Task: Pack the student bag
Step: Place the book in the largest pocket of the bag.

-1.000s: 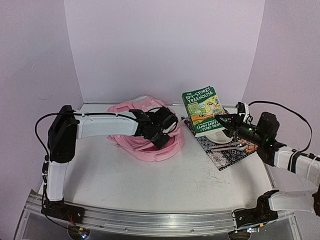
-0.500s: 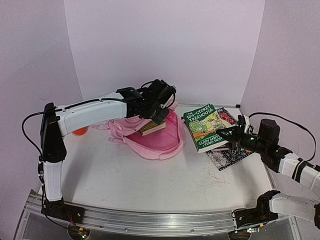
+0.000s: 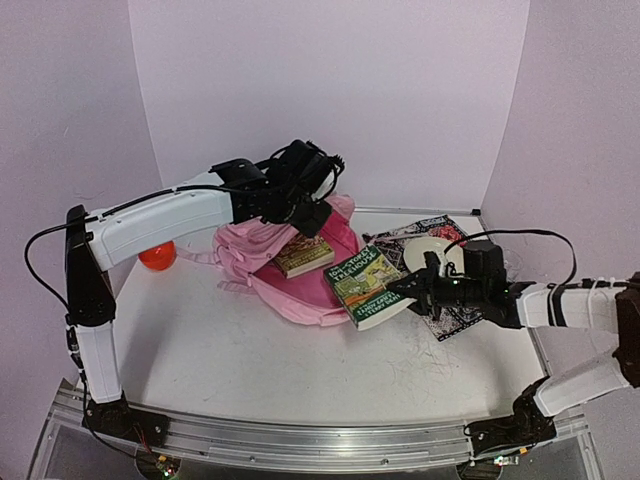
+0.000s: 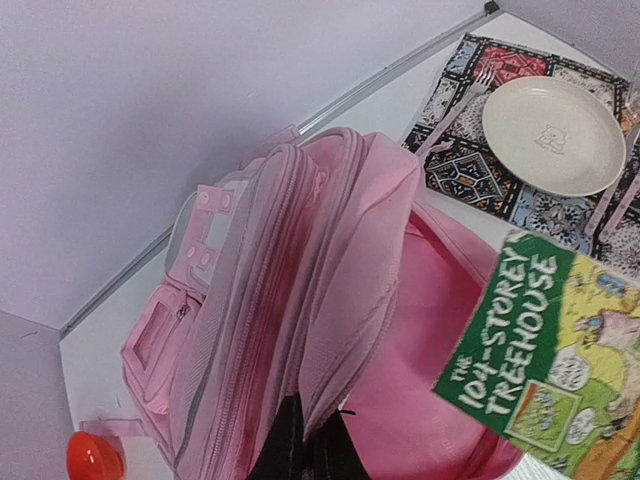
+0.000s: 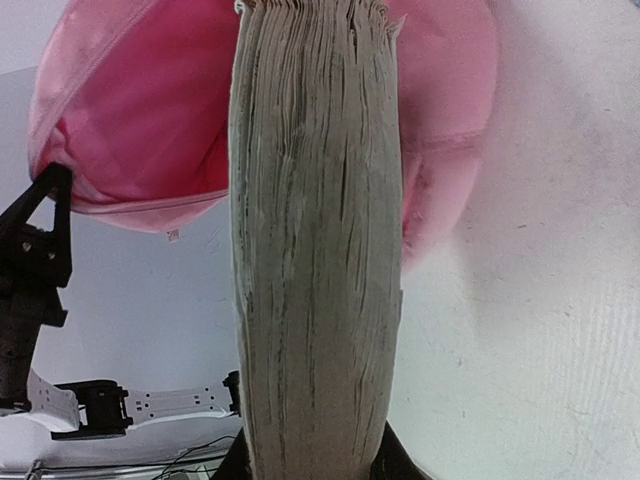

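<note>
Student bag (image 3: 300, 285) lies open on the counter (image 3: 240, 350), its upper flap pinched in the closed left gripper (image 3: 312, 216) (held raised); at the bag's mouth the right gripper (image 3: 410, 290) clamps a green book (image 3: 362, 285).

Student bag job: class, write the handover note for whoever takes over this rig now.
Left gripper shut on the student bag by its flap, holding its mouth open.
Right gripper shut on the green book, its corner at the mouth, not yet inside.
Done: a brown book lies in the opening.
Left to do: slide the green book in, release.
Plate on the mat and orange ball lie outside.
</note>
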You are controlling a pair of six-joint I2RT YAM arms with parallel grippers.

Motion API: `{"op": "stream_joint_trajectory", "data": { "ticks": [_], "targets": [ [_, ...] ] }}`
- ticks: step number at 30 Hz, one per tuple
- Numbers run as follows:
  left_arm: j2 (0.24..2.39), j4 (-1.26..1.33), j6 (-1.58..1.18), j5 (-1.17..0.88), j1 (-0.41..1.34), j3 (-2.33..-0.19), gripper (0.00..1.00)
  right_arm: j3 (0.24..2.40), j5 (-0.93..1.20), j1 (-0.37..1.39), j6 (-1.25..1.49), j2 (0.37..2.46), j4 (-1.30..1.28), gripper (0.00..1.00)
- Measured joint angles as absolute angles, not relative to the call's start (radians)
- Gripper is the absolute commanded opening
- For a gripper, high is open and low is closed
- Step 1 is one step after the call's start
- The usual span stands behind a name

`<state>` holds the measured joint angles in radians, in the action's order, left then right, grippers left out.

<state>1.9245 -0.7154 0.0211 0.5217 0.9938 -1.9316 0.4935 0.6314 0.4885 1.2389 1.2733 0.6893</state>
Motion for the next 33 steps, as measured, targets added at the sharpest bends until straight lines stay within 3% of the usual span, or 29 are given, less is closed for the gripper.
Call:
{"op": "stream_joint_trajectory", "data": {
  "ticks": [13,33],
  "targets": [
    [1.804,-0.727,-0.070,0.403,0.995,-1.886,0.00,0.824,0.640,0.556,1.310,1.615,0.885,0.00],
    [1.713,-0.750,-0.181,0.273,0.996,-1.803,0.00,1.080,0.617,0.603,1.323,1.956,0.859,0.00]
  ]
}}
